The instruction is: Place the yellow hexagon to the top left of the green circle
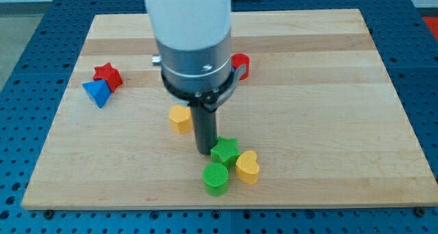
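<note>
The yellow hexagon (181, 118) lies on the wooden board (308, 90), left of centre. The green circle (216, 178) sits near the board's bottom edge, below and to the right of the hexagon. My tip (204, 150) stands between them, just right of and below the hexagon, touching the left side of a green star (225, 152). A yellow heart (248, 167) lies right of the green circle, against the star.
A red star (108, 74) and a blue triangle-shaped block (97, 93) lie together at the view's left. A red block (240, 65) shows partly behind the arm's body (191, 42), which hides the board's top middle.
</note>
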Action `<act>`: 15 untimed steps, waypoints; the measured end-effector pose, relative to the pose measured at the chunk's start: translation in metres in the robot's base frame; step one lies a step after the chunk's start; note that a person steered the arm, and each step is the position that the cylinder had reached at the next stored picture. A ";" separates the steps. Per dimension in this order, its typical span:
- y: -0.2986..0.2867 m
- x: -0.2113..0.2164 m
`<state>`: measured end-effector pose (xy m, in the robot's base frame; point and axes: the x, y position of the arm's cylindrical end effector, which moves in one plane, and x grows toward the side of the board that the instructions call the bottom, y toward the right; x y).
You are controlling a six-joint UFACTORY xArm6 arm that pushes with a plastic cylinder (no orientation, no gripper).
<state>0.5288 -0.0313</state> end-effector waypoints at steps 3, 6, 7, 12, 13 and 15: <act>-0.020 -0.098; -0.042 -0.092; -0.043 -0.054; -0.090 -0.006; -0.120 -0.006; -0.109 0.018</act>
<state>0.5471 -0.1405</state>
